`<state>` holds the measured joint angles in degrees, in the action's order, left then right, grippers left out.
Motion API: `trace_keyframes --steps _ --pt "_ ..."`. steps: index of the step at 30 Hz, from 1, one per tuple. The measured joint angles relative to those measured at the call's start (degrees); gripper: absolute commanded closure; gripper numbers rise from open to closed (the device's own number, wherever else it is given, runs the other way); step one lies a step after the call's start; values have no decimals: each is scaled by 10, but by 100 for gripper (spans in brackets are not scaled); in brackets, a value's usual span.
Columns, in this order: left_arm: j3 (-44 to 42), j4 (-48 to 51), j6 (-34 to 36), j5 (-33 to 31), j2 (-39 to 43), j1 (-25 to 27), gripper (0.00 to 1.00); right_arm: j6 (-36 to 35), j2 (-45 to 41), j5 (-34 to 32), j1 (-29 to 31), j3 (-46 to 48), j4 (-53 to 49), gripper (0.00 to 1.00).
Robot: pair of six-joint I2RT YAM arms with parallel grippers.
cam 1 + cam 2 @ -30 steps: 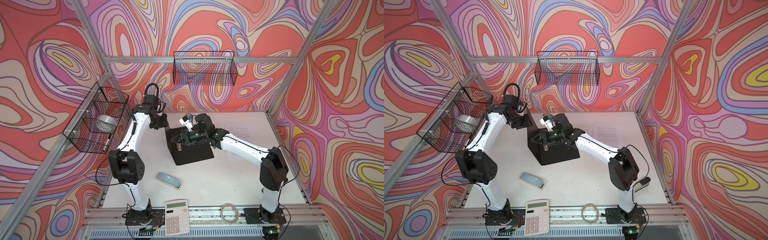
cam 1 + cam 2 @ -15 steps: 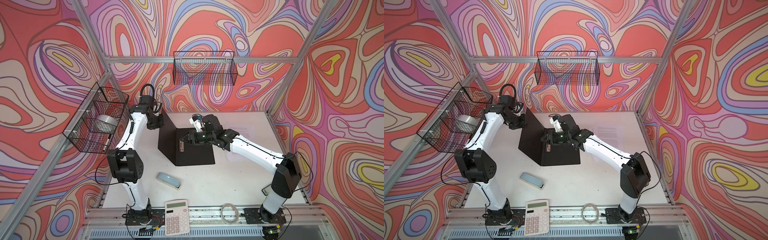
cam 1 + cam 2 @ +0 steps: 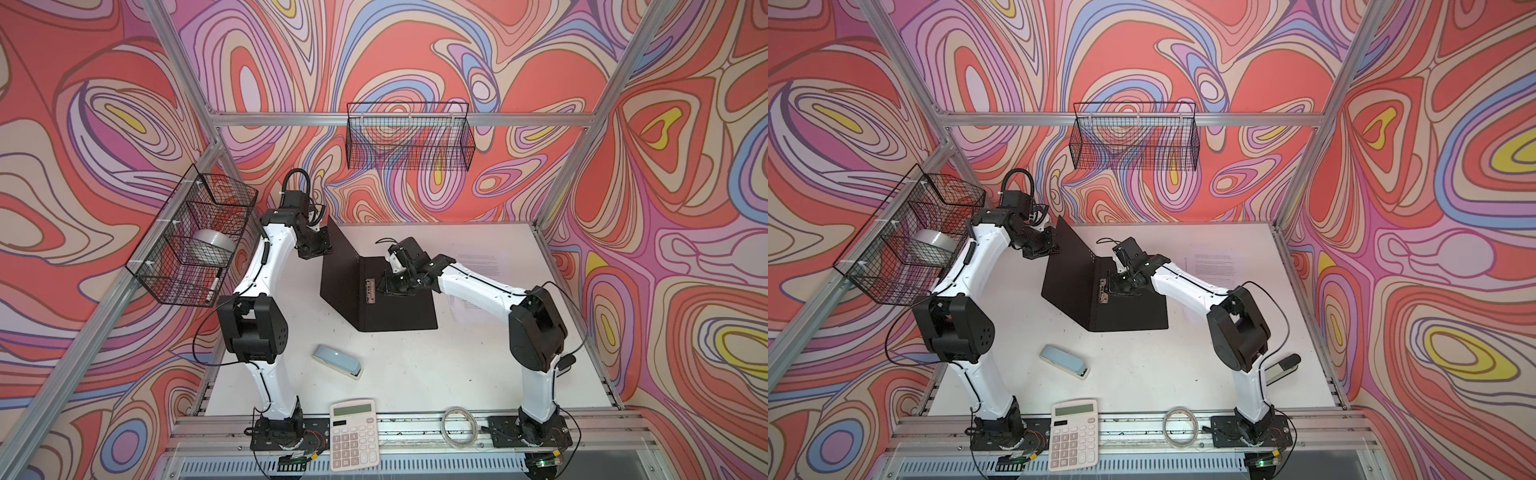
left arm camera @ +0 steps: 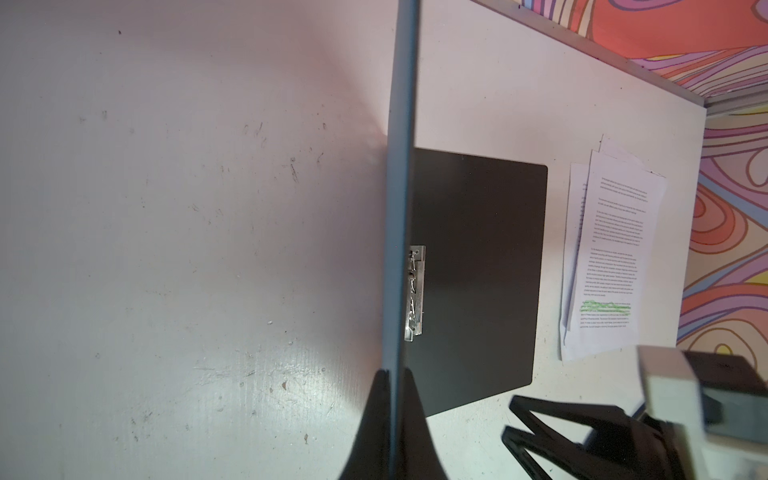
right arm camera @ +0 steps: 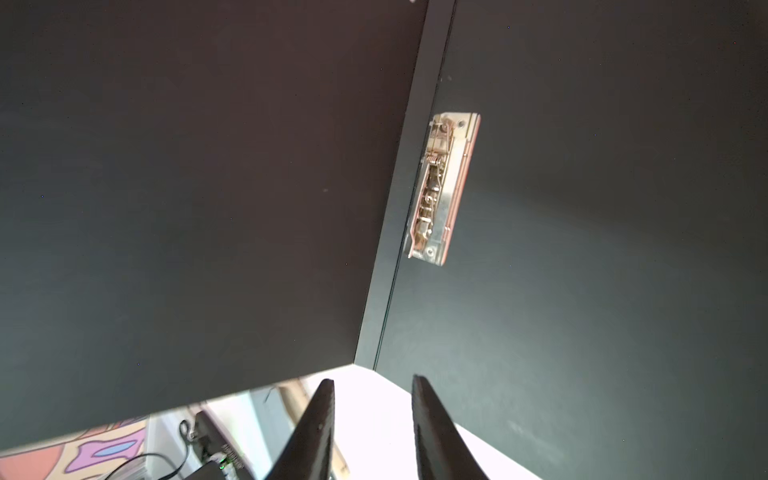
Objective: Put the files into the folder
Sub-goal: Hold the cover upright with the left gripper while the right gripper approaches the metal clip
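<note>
Folder (image 3: 399, 309) opened, files (image 4: 611, 257) not yet in: I'd call this the first step done, the main one left

My left hand (image 4: 396, 372) is clamped on the edge of the folder's front cover and holds it upright, just left of centre in both top views. The black inside shows, and the back cover lies flat on the table (image 3: 415, 374). My right hand (image 5: 372, 384) hovers over the spine near the metal clip (image 5: 444, 187), jaws apart and gripping nothing. The files lie loose on the table just beside the flat cover's free edge, right of centre in a top view, with a strip of bare table between. As I judge it, what remains is to pick up the sheets, lay them on the flat cover and lower the front cover
</note>
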<state>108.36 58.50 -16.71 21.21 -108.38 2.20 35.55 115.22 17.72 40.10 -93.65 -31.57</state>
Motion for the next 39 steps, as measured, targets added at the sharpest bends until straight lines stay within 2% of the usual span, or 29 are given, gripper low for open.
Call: trace_keyframes --steps 9,16,28,39 --pt "-4 0 0 2 1 0 100 2 92 16 -4 -58 -6 78" --pt "-10 0 1 2 5 0 100 12 112 38 -7 -59 -5 75" --pt "-17 0 1 3 12 0 100 17 152 68 -8 -77 13 85" --pt "-21 0 1 3 15 0 100 17 158 75 -11 -77 13 84"
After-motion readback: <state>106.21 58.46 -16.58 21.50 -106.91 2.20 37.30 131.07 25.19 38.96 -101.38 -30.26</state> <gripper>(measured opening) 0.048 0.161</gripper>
